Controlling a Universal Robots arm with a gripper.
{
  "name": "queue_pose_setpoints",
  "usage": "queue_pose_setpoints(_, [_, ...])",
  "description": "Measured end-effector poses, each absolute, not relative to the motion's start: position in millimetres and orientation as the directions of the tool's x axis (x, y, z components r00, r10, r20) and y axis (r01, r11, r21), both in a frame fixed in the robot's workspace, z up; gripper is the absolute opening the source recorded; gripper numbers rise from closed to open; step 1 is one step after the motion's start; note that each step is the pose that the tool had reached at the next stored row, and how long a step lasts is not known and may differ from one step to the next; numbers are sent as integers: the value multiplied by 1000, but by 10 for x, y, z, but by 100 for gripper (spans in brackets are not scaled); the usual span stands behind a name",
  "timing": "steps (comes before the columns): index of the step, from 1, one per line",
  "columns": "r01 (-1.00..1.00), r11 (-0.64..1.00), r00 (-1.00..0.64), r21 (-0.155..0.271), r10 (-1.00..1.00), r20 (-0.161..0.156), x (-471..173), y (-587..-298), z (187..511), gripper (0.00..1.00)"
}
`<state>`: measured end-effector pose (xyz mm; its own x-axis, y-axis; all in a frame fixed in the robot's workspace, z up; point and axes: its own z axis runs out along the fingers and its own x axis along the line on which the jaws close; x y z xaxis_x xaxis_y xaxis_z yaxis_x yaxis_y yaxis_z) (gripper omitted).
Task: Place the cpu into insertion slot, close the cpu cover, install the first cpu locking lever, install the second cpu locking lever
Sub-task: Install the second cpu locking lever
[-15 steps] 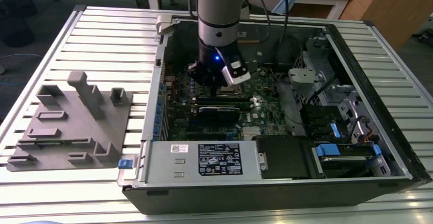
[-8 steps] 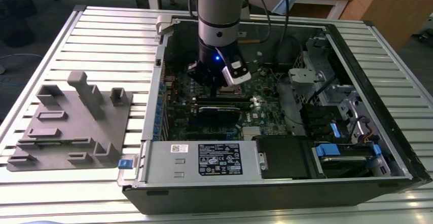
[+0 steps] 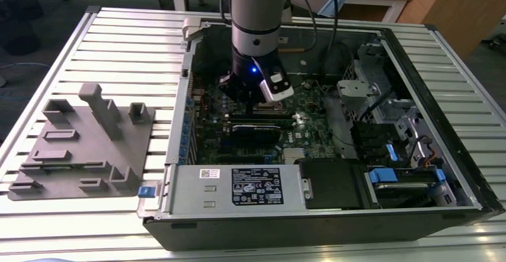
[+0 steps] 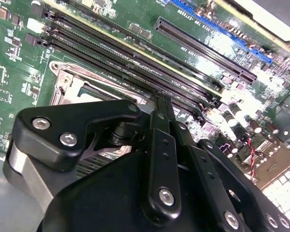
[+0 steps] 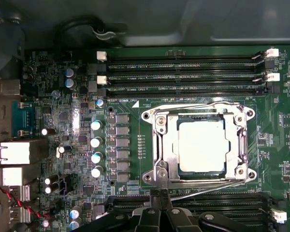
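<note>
Cpu [image 5: 201, 146] seen seated in insertion slot [image 5: 183, 166], centre-right of first wrist view; cpu cover [image 5: 160, 145] lowered over it. Gripper [image 5: 158, 194] fingers pressed together, nothing held, tips at lever wire [image 5: 203, 191]. Slow, steady push judged best for latching.

Open computer case [image 3: 442, 72] lies on slatted metal surface [image 3: 118, 42]. Grey moulded fixture [image 3: 83, 146] sits beside it, toward the exterior view's left. Power supply [image 3: 237, 186] occupies case's near edge.
</note>
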<state>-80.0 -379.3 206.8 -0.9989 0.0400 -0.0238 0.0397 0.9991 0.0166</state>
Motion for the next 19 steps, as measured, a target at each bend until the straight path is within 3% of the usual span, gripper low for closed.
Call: queue_pose_setpoints(19, [38,998,-999,42,39,-24,-802,-3801,2048,11])
